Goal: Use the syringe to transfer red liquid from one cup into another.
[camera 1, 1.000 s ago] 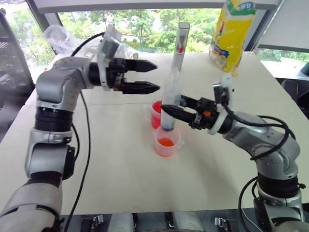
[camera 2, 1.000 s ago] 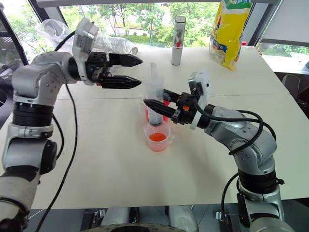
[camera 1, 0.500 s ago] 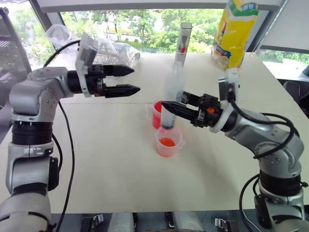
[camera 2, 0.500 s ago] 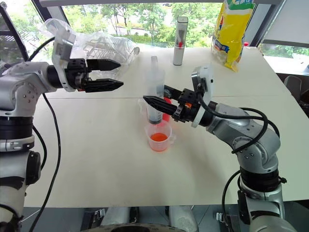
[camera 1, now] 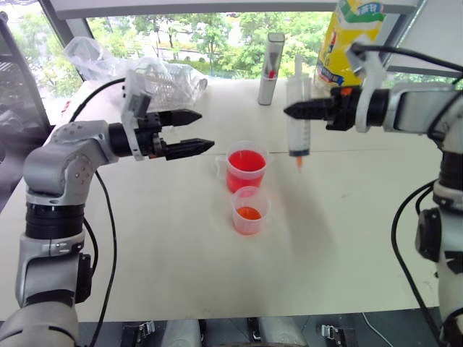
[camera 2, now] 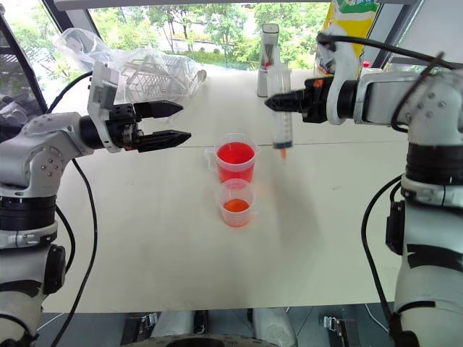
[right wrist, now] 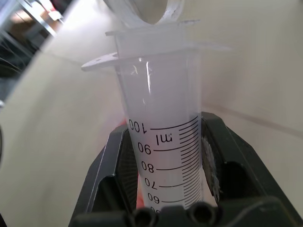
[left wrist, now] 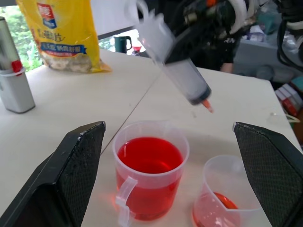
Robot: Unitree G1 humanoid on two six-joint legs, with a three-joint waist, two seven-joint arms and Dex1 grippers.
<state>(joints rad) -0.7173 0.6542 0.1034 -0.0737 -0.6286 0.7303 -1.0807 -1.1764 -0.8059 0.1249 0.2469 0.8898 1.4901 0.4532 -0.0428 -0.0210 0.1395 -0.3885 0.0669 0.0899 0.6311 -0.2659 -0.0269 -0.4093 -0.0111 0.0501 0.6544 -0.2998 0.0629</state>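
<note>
Clamping syringe upright in air, right end effector; left end effector spread wide, empty.

yellow bag, grey tube (red mark), clear plastic bag, white table

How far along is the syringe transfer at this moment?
Looks done: the smaller cup already holds a little red liquid.
In hand: the right gripper grips the syringe upright in the air, beside both cups; the left gripper is open and holds nothing.
Left: the larger cup is mostly full, so more drawing may remain.
</note>
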